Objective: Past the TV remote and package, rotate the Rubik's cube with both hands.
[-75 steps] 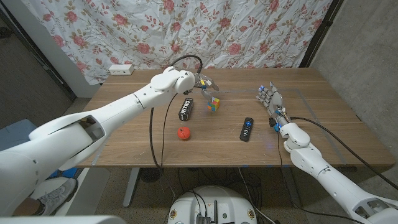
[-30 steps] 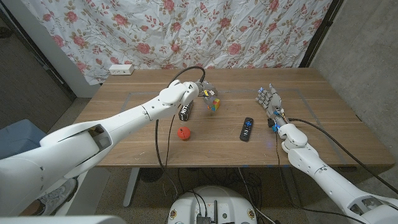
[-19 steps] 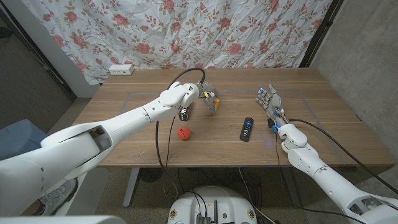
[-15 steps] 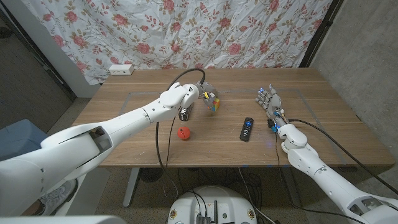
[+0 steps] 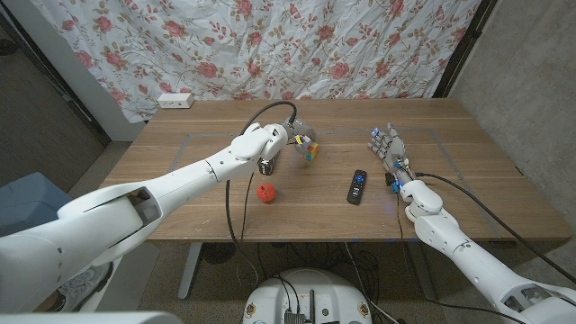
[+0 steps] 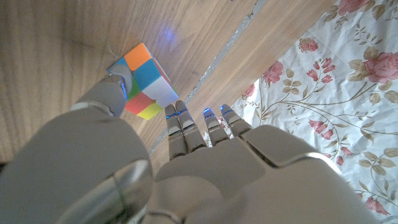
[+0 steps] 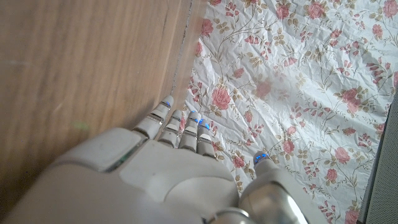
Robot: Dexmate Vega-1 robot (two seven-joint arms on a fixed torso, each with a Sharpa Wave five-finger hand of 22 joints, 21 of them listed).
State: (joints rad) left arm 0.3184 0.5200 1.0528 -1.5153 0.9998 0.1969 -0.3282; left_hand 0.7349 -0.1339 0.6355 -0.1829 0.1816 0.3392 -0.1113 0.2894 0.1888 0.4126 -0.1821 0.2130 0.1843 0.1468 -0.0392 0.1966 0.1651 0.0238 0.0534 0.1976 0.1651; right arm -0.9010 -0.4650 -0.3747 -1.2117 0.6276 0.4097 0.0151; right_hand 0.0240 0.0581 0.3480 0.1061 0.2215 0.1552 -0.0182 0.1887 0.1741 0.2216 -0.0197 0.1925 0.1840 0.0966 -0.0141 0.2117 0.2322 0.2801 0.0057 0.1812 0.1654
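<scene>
The Rubik's cube lies on the wooden table past the middle. My left hand hangs just beside and behind it, fingers stretched out and holding nothing. In the left wrist view the thumb tip touches the edge of the Rubik's cube, while the other fingers reach past it. The black package lies left of the cube, partly under my left arm. The black TV remote lies nearer, to the right. My right hand stands open at the right, fingers up and spread, apart from everything.
A red ball sits near the front, below the package. A white power strip lies at the back left corner. A floral curtain hangs behind the table. A black cable loops over my left arm.
My left arm has drawn in and lowered, bringing the hand closer beside the cube. The cube, remote, ball and right hand have stayed put.
</scene>
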